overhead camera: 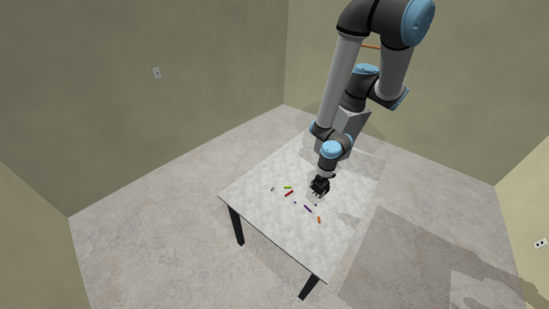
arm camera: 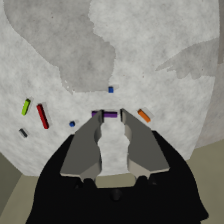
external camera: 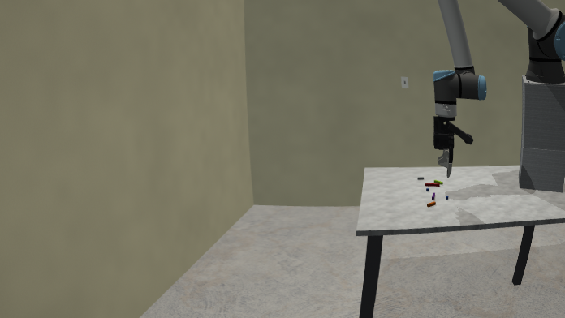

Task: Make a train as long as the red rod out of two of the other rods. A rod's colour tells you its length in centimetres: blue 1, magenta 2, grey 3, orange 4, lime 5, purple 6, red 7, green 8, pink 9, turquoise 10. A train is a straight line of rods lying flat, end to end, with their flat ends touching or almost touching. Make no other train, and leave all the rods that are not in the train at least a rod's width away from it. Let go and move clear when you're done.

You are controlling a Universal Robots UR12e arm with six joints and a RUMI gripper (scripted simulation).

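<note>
The red rod (overhead camera: 289, 193) (external camera: 432, 184) (arm camera: 43, 116) lies flat. The purple rod (overhead camera: 308, 208) (external camera: 433, 195) (arm camera: 109, 115) lies apart from it. One blue rod (overhead camera: 295, 202) (external camera: 427, 190) (arm camera: 72, 124) lies between red and purple. Another blue rod (overhead camera: 315, 205) (external camera: 446, 198) (arm camera: 111, 90) lies on the robot's side of the purple one. No rods touch. My gripper (overhead camera: 319, 195) (external camera: 449, 176) (arm camera: 112, 110) is open by a narrow gap, empty, and well above the table. In the wrist view its fingertips overlap part of the purple rod far below.
The orange rod (overhead camera: 319, 219) (external camera: 431, 204) (arm camera: 144, 116) lies beyond the purple rod's far end. The lime rod (overhead camera: 287, 187) (external camera: 438, 182) (arm camera: 26, 107) lies close beside the red rod. The grey rod (overhead camera: 272, 189) (external camera: 420, 178) (arm camera: 23, 133) is the outermost on that side.
</note>
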